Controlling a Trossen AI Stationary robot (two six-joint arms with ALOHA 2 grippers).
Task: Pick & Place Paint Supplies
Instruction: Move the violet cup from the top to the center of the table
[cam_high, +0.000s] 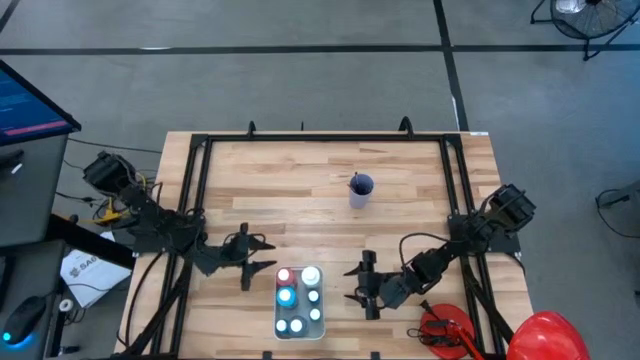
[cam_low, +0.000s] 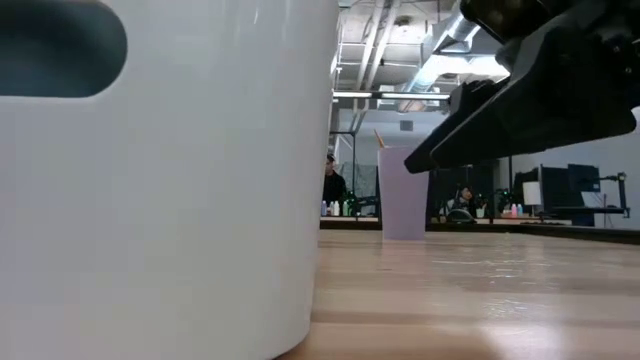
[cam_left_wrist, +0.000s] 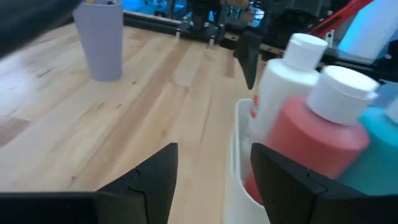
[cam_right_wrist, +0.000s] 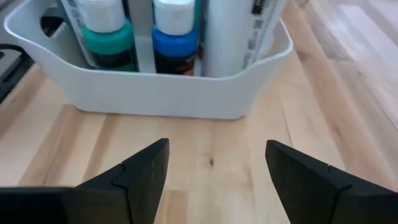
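A white bin (cam_high: 322, 330) stands near the table's front edge, holding several paint bottles upright. My left gripper (cam_high: 262, 256) is open just beyond the bin's far left corner. Its wrist view shows a red bottle (cam_left_wrist: 317, 143), a white bottle (cam_left_wrist: 283, 81) and a teal one (cam_left_wrist: 380, 134) behind the bin's rim (cam_left_wrist: 236, 155). My right gripper (cam_right_wrist: 214, 165) is open to the right of the bin (cam_right_wrist: 174, 93), facing a teal bottle (cam_right_wrist: 106, 37), a blue bottle (cam_right_wrist: 174, 37) and a white bottle (cam_right_wrist: 239, 31). A brush stands in a purple cup (cam_high: 360, 190).
The purple cup (cam_left_wrist: 99, 40) stands mid-table toward the far edge, with bare wood around it. A black frame (cam_high: 300, 138) runs along the table's sides. A red tool (cam_high: 445, 330) and a big red rounded thing (cam_high: 545, 335) lie at the near right corner. The bin's wall (cam_low: 160, 180) fills the low view's left.
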